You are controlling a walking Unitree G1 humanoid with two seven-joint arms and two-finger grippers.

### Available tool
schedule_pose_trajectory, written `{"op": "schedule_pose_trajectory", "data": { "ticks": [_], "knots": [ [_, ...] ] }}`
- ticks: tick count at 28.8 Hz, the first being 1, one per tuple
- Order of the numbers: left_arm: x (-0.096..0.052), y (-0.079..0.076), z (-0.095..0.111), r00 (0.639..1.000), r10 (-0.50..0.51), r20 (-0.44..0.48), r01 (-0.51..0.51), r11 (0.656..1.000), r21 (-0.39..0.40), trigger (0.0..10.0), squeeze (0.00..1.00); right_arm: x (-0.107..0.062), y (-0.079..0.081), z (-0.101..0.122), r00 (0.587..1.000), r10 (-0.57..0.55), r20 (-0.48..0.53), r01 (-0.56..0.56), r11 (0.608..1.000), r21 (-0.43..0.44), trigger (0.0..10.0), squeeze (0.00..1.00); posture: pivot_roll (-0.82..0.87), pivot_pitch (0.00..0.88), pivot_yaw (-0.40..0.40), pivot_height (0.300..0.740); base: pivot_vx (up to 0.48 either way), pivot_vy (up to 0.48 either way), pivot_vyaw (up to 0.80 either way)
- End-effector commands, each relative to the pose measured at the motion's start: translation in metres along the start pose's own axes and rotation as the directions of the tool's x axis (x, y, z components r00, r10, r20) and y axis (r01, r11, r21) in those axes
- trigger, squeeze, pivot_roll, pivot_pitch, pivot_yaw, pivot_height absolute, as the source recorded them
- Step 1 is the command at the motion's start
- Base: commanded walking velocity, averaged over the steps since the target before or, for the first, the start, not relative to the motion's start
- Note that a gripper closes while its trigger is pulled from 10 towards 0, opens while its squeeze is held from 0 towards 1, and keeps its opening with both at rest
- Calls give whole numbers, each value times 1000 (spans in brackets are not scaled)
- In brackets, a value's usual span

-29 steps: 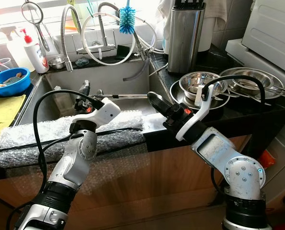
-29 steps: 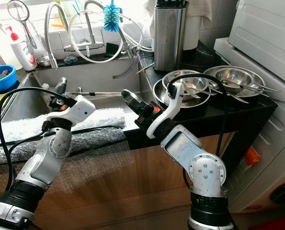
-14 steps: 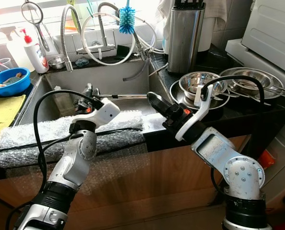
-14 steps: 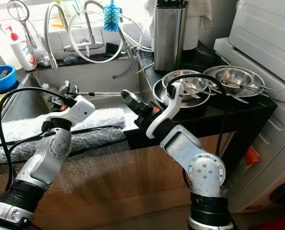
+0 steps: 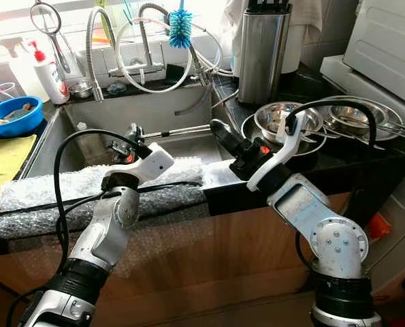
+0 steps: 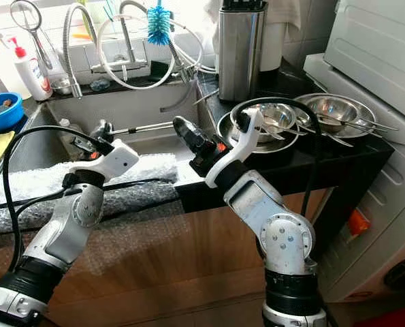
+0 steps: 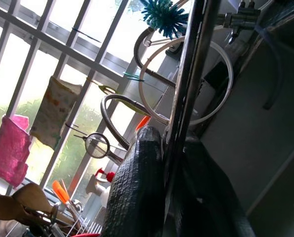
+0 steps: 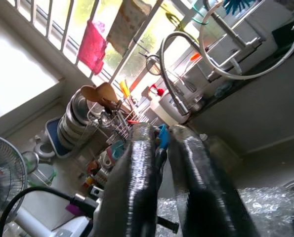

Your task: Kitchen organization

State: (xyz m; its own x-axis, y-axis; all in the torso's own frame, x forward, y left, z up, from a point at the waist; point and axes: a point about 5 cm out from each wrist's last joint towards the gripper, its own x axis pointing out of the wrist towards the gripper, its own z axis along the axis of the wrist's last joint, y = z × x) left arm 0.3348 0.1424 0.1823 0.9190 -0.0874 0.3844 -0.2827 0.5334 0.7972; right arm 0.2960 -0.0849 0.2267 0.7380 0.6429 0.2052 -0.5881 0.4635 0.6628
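Left eye view: the left end effector (image 5: 135, 131) reaches over the sink (image 5: 86, 112) rim, its fingers clamped on one end of a long thin metal rod (image 5: 182, 129) that runs level across the basin toward the right end effector (image 5: 220, 130). Holding the rod by its end keeps it clear of the bubble wrap (image 5: 86, 187) that pads the sink's front edge. The left arm is bent up from below, elbow low, wrist just past the padding. The right arm rises from the cabinet front, forearm angled toward the sink, its fingers close together near the rod's free end.

Right eye view: stacked steel bowls (image 6: 273, 116) sit on the dark worktop (image 6: 338, 153) to the right, a knife block (image 6: 239, 48) behind them and a blue brush (image 6: 158, 20) hung over the tap. The rod's far tip lies just beside the right end effector; whether they touch is hard to tell.

Left wrist view: the rod passes between the two black fingers (image 7: 137, 187), gripped tight.

Right wrist view: the fingers (image 8: 137, 163) stand narrow, a slim gap between them and apparently nothing in it.
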Motion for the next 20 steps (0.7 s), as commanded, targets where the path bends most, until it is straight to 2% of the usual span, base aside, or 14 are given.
{"op": "schedule_pose_trajectory", "data": {
  "ticks": [1,8,12,13,14,20],
  "knots": [
    [3,10,-4,999,44,-11,-43,999,5,0,0,-4,-15,4,995,-99,27,99,995,5,10000,1000,21,0,86,740,0,0,0],
    [4,10,-4,999,40,-9,-40,999,4,0,0,-3,-16,10,990,-106,88,105,994,17,10000,1000,25,0,86,740,0,0,0],
    [4,10,-3,999,37,-7,-37,999,5,0,0,-2,-17,25,972,-128,198,127,992,15,10000,984,24,0,87,740,0,0,0],
    [4,10,-3,999,37,-7,-36,999,5,0,0,-3,-16,30,964,-124,234,123,992,19,10000,800,24,0,87,740,0,0,0],
    [4,10,-4,999,36,-7,-36,999,5,0,0,-3,-13,35,960,-105,260,106,994,10,10000,0,23,0,87,740,0,0,0],
    [3,7,-2,1000,28,-4,-28,1000,-3,0,0,-4,-2,46,944,-46,325,60,998,-32,10000,0,23,0,87,740,0,0,0]
  ]
}}
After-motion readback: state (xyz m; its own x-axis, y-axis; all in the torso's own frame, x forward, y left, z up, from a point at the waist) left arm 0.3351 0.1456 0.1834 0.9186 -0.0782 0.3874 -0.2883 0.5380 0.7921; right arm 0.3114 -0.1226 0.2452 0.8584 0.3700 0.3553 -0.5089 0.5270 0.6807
